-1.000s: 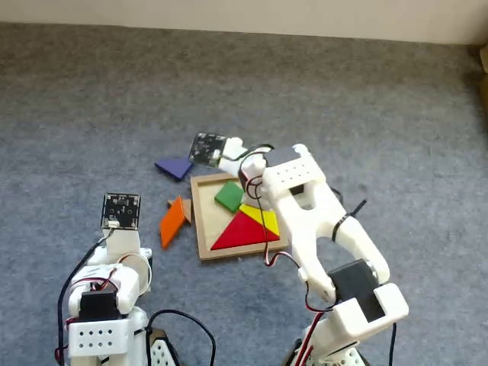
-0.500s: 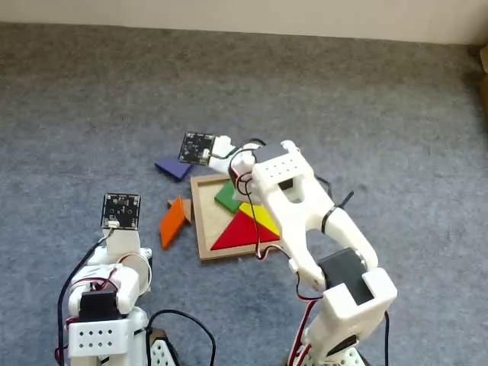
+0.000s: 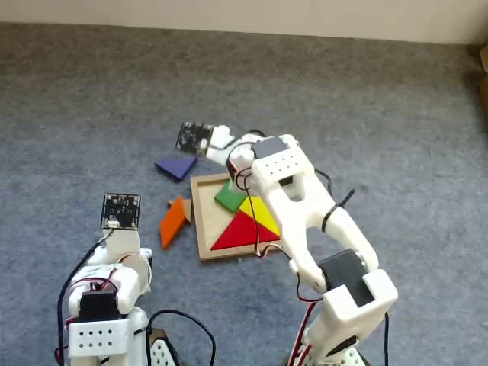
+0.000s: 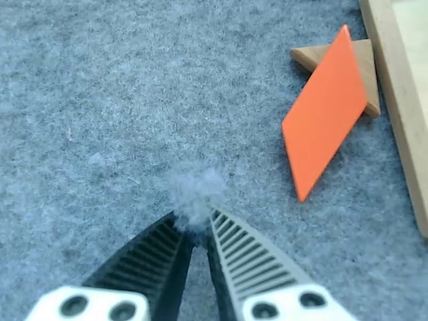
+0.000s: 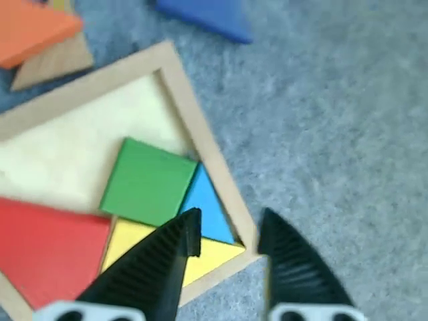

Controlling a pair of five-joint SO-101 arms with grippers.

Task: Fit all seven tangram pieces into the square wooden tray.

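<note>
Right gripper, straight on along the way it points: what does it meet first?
The right gripper would likely meet the square wooden tray's rim at the corner beside the light-blue triangle; depth unclear.

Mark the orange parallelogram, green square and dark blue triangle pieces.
orange parallelogram piece (image 4: 326, 114), left wrist view, face centre.
green square piece (image 5: 150, 182), right wrist view, face centre.
dark blue triangle piece (image 3: 175, 166), high view, face centre.

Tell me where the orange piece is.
In the high view, the orange piece lies on the carpet beside the tray, on the left arm's side, partly over a wooden triangle.
</note>
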